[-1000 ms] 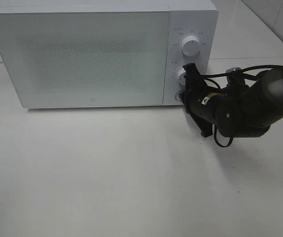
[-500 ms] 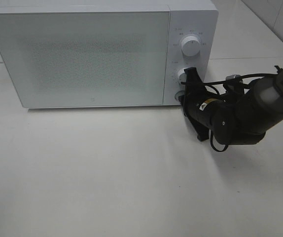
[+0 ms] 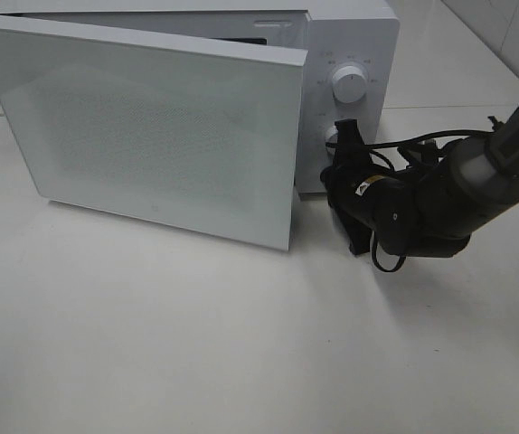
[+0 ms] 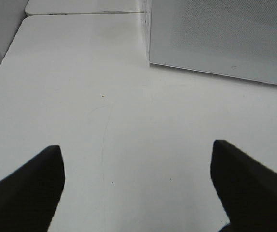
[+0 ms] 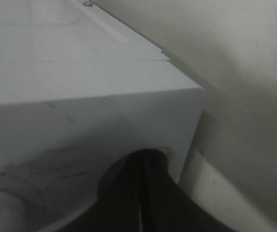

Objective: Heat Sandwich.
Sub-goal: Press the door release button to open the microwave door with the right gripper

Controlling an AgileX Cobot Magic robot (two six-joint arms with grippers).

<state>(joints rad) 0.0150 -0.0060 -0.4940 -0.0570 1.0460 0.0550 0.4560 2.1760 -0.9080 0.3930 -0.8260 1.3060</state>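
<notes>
Door [image 3: 151,136] has swung ajar from the microwave [image 3: 354,36], its free edge toward the right jaws, which are shut and empty against the panel's lower corner. Left jaws gape empty over the bench [image 4: 104,96]. Sandwich is nowhere in view, so the nearer arm can't be judged.

White microwave [image 3: 354,41], door [image 3: 151,127] partly open

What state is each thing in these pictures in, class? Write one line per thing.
Microwave door: partly open, its free edge swung out from the control panel.
Right hand: shut, tips against the bottom of the control panel, holding nothing.
Left hand: open, empty, over the table.
Sandwich: not in view.
</notes>
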